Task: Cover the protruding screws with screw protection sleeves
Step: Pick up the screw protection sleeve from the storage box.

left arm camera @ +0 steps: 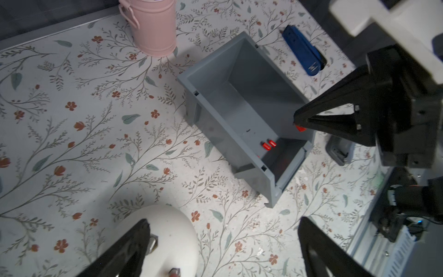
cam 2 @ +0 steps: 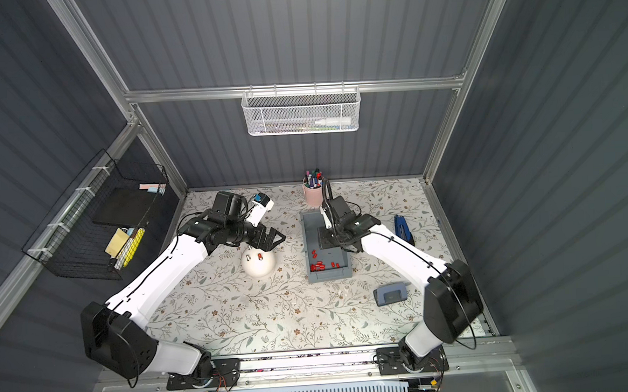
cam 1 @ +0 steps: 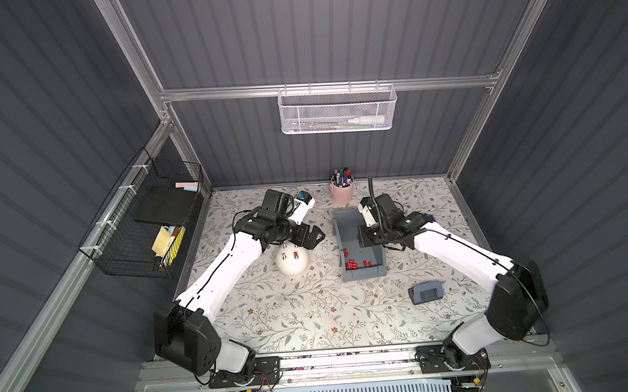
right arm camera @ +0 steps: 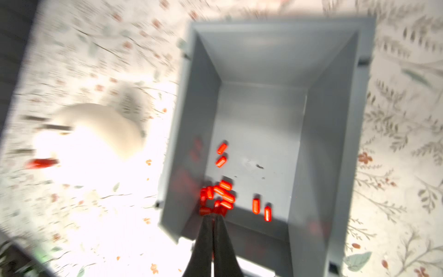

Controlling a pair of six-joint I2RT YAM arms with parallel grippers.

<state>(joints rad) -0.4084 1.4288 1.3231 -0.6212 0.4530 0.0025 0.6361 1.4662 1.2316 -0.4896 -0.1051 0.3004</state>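
- Your left fingers [cam 1: 311,239] stand wide apart with nothing between them, hovering over the far edge of the white dome [cam 1: 292,267]. In the left wrist view, one finger [left arm camera: 129,249] crosses in front of the dome, close to a bare pin.
- Your right fingers [right arm camera: 213,217] are pressed together over the grey bin [cam 1: 363,273]. A held sleeve [left arm camera: 300,128] shows pinched at their tips.
- The counter [cam 1: 310,313], printed with leaves and flowers, carries everything.
- The grey bin is open-topped and sits right of centre, under your right arm.
- The white dome stands on the counter to the left of the bin, apart from it.
- A pink cup [cam 1: 342,196] full of marker pens stands at the back, just behind the bin.
- A grey hole punch [cam 1: 426,292] lies nearer you and to the right of the bin. A blue stapler [cam 2: 403,229] lies beyond your right arm.
- The red sleeves [cam 1: 352,265] lie loose on the bin floor. Most are bunched at the near end, and two lie a little farther up.
- The screws [cam 1: 284,256] stick out of the dome's top. One wears a fitted sleeve [cam 1: 296,255] and the one beside it is bare. You cannot make out the remaining ones clearly in the top views.
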